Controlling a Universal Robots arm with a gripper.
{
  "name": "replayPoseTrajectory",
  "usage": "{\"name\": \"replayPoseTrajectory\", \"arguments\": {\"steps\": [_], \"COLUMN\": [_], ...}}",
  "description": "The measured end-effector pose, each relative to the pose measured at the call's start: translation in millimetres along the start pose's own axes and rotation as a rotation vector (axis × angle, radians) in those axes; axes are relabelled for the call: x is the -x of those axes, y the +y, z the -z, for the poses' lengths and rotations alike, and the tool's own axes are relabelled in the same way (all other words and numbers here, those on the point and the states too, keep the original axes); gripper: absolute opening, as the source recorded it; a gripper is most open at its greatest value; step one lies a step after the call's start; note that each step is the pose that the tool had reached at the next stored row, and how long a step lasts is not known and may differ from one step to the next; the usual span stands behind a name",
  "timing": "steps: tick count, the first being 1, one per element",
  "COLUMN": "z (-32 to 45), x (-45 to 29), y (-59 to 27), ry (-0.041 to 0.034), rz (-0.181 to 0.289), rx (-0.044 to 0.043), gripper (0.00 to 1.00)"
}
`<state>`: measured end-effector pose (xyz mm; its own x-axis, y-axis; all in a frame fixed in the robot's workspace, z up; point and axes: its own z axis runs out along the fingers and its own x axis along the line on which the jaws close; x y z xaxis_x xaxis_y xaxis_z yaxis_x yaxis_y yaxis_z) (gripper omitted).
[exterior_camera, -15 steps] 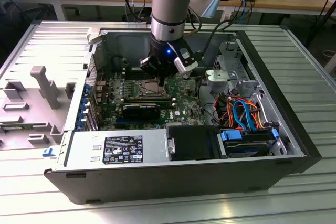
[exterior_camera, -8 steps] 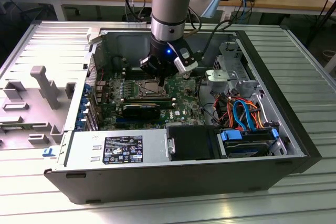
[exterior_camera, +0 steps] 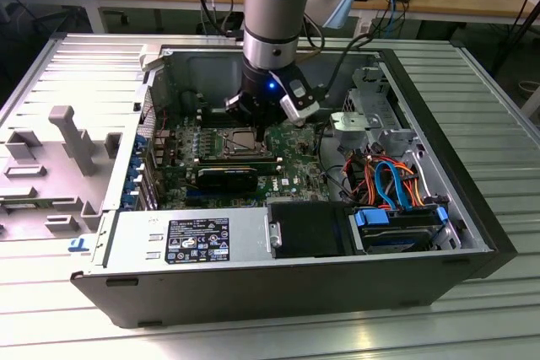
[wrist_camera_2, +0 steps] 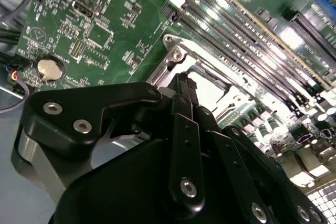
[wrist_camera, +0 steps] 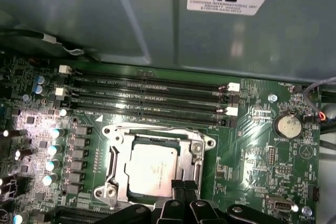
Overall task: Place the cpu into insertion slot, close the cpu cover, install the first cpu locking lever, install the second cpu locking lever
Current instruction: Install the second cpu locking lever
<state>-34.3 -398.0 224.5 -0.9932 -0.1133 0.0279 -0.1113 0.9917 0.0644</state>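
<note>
The cpu (wrist_camera: 152,169) lies flat in the insertion slot (wrist_camera: 157,132), its dull silver top showing through the window of the cpu cover (wrist_camera: 118,163), which lies down around it. My gripper (wrist_camera: 184,187) is shut, its black fingertips pressed together at the socket's edge beside the cpu with nothing visible between them. In the second wrist view the gripper (wrist_camera_2: 182,80) points down onto the silver socket frame (wrist_camera_2: 176,51). From the exterior view the gripper (exterior_camera: 253,122) hangs straight over the insertion slot (exterior_camera: 234,142) inside the open computer case. I cannot make out how the locking levers stand.
Long black memory slots (wrist_camera: 147,98) run just beyond the socket, below the case wall (wrist_camera: 131,19). A coin battery (wrist_camera: 288,125) and capacitors (wrist_camera: 52,150) flank it. A black card (exterior_camera: 228,176), power supply (exterior_camera: 194,238) and cabled drive bay (exterior_camera: 396,183) crowd the case.
</note>
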Motion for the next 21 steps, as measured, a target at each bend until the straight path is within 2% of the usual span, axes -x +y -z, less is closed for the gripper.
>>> {"name": "replayPoseTrajectory", "arguments": {"steps": [1, 3, 4, 6, 8, 10, 12, 14, 15, 21], "z": [0.0, -0.3, -1.4, -2.5, -3.3, -4.6, -6.2, -7.4, -7.6, -8.3], "x": [0.7, 3.6, 7.5, 9.7, 9.4, 8.6, 8.4, 7.7, 6.3, -1.6], "y": [-0.6, -2.0, -2.7, -3.5, -6.9, -14.7, -17.6, -22.1, -22.9, -23.6], "ry": [0.0008, 0.0041, 0.0053, 0.0062, 0.0063, 0.0063, 0.0063, 0.0059, 0.0055, 0.0049], "rz": [-0.001, -0.002, -0.002, -0.002, -0.002, -0.002, -0.002, -0.002, -0.002, -0.002], "rx": [-0.0074, -0.0359, -0.048, -0.0552, -0.0565, -0.0566, -0.0566, -0.0526, -0.0493, -0.0432], "gripper": [0.11, 0.11, 0.11, 0.11, 0.11, 0.11, 0.11, 0.11, 0.11, 0.11]}}
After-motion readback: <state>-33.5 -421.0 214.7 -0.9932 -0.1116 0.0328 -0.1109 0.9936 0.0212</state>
